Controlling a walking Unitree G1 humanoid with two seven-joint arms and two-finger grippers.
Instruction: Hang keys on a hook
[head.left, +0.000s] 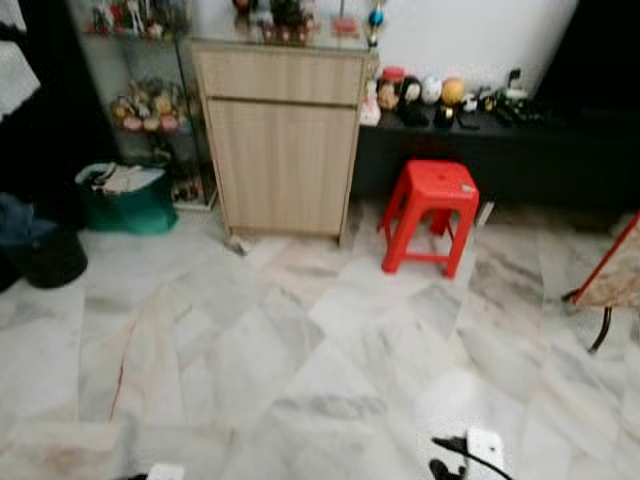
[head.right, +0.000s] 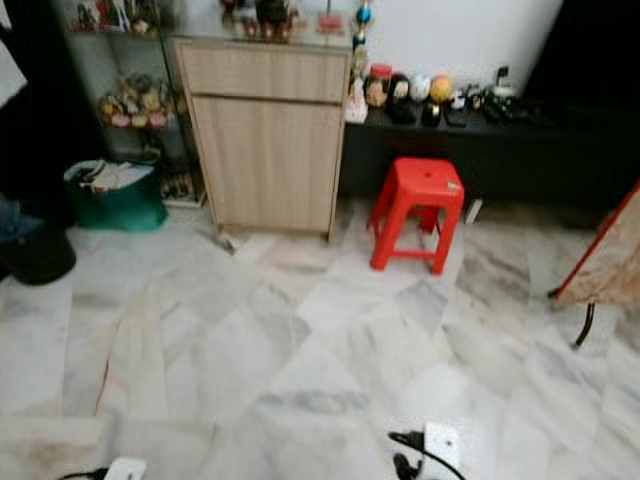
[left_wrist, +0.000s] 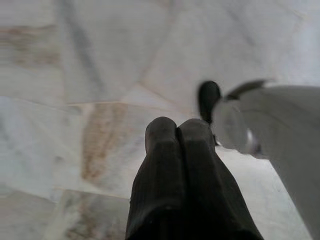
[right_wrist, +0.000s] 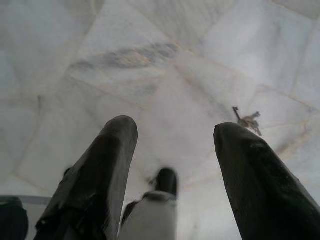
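Wide open grey-veined white marble floor (head.left: 300, 370) stretches between me and the light wooden cabinet (head.left: 283, 140), with a red plastic stool (head.left: 431, 215) just beside the cabinet's right and a green bin (head.left: 125, 198) to its left. My right gripper (right_wrist: 175, 145) hangs over that floor with fingers spread wide and empty, the small bunch of metal keys (right_wrist: 247, 120) lying on the marble near it. My left gripper (left_wrist: 178, 135) is pressed closed on nothing.
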